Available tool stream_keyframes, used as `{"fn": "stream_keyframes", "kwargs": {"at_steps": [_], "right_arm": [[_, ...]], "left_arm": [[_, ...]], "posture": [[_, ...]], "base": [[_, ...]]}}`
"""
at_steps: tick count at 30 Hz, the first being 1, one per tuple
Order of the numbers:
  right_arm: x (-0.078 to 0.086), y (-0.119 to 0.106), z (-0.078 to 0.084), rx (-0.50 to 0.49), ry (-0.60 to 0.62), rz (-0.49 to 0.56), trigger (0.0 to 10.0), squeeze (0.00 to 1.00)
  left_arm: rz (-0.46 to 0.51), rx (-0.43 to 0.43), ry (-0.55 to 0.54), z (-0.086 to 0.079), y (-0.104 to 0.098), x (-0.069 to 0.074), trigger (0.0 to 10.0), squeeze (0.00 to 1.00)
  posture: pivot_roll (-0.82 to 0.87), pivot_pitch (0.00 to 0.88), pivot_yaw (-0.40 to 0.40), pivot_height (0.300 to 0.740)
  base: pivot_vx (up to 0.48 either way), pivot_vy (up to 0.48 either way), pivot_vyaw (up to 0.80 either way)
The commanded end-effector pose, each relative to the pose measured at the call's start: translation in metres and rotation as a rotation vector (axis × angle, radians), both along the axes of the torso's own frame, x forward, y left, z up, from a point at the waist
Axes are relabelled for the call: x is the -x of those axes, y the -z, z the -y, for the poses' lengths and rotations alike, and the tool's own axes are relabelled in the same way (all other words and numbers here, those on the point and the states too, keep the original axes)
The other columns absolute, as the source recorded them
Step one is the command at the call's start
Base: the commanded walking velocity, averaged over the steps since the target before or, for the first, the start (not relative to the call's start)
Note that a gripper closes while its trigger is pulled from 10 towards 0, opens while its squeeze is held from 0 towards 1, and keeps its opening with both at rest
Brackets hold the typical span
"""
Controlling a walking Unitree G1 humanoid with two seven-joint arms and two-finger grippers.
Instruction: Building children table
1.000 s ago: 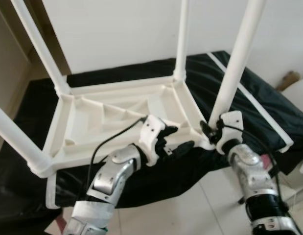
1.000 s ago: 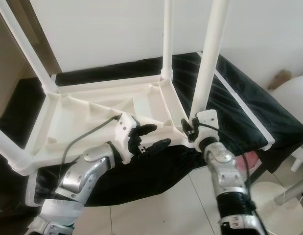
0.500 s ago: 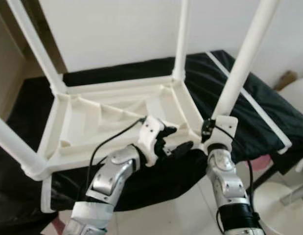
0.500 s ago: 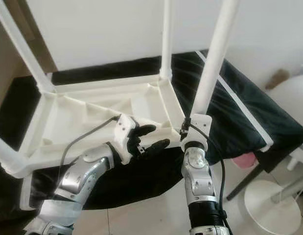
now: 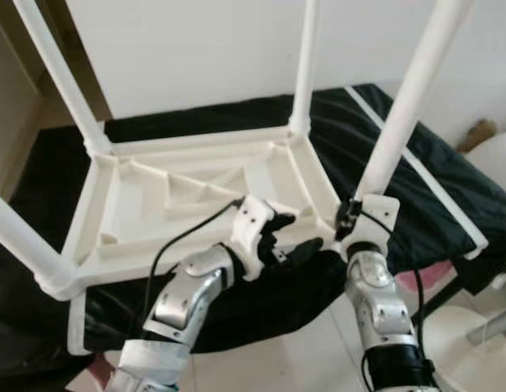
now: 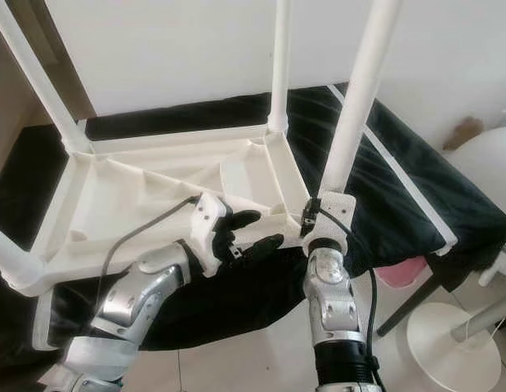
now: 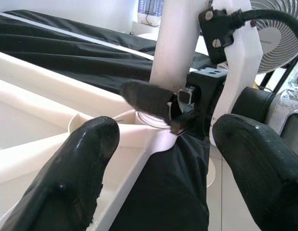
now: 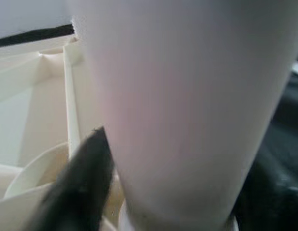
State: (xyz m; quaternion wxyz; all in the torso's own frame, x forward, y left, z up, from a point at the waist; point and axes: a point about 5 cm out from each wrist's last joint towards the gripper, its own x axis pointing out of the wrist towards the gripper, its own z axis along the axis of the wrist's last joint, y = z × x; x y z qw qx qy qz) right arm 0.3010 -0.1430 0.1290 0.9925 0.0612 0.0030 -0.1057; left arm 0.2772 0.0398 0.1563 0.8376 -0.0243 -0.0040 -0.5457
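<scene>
Left wrist view shows right tool (image 7: 180,113) pinching table leg (image 7: 180,43) at its socket; left tool (image 5: 289,233) spread.

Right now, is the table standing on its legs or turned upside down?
Upside down. The table lies on the black cloth with its ribbed underside facing up and its legs pointing upward.

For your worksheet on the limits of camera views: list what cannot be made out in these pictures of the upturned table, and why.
- Leg tops: cut off by the eye views' upper edge.
- Right gripper grip: its wrist block covers the fingers in the eye views; the right wrist view is a close blur.
- Whether that leg is fully seated in its socket: the gripper blocks it in the left wrist view.
</scene>
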Motion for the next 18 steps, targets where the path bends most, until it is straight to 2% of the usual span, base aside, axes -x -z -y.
{"fn": "stream_keyframes", "kwargs": {"at_steps": [1,8,11,12,13,14,15,17,18], "right_arm": [[0.003,0.004,-0.002,-0.018,-0.011,-0.013,10.0,1.0],[0.011,-0.006,0.005,0.027,-0.125,0.091,10.0,1.0],[0.018,-0.002,0.017,0.055,-0.204,0.098,10.0,1.0],[0.021,0.0,0.025,0.066,-0.244,0.097,10.0,0.76],[0.022,0.0,0.033,0.071,-0.285,0.099,10.0,0.18],[0.022,0.0,0.033,0.071,-0.285,0.099,10.0,0.18],[0.022,-0.001,0.039,0.072,-0.321,0.101,10.0,0.0],[0.018,-0.006,0.048,0.086,-0.406,0.109,10.0,0.0],[0.018,-0.006,0.048,0.086,-0.406,0.109,10.0,0.0]], "left_arm": [[-0.008,-0.017,-0.038,-0.002,0.003,0.0,10.0,0.0],[-0.003,-0.02,-0.028,-0.001,0.003,0.0,10.0,0.0],[0.001,-0.025,-0.028,-0.005,0.002,-0.001,10.0,0.0],[0.001,-0.028,-0.028,-0.007,0.002,-0.002,10.0,0.0],[0.003,-0.03,-0.028,-0.008,0.001,-0.003,10.0,0.0],[0.003,-0.03,-0.028,-0.008,0.001,-0.003,10.0,0.0],[0.005,-0.032,-0.026,-0.008,0.001,-0.003,10.0,0.0],[0.013,-0.038,-0.024,-0.008,0.001,-0.005,10.0,0.0],[0.013,-0.038,-0.024,-0.008,0.001,-0.005,10.0,0.0]], "posture": [[-0.07,0.0,0.007,0.74],[-0.07,0.0,0.011,0.74],[-0.07,0.0,0.014,0.74],[-0.07,0.0,0.017,0.74],[-0.07,0.0,0.021,0.74],[-0.07,0.0,0.021,0.74],[-0.07,0.0,0.021,0.74],[-0.08,0.0,0.029,0.74],[-0.08,0.0,0.029,0.74]], "base": [[0.0,0.0,0.0],[0.0,0.0,0.0],[0.0,0.0,0.0],[0.0,0.0,0.0],[0.0,0.0,0.0],[0.0,0.0,0.0],[0.0,0.0,0.0],[0.0,0.0,0.0],[0.0,0.0,0.0]]}}
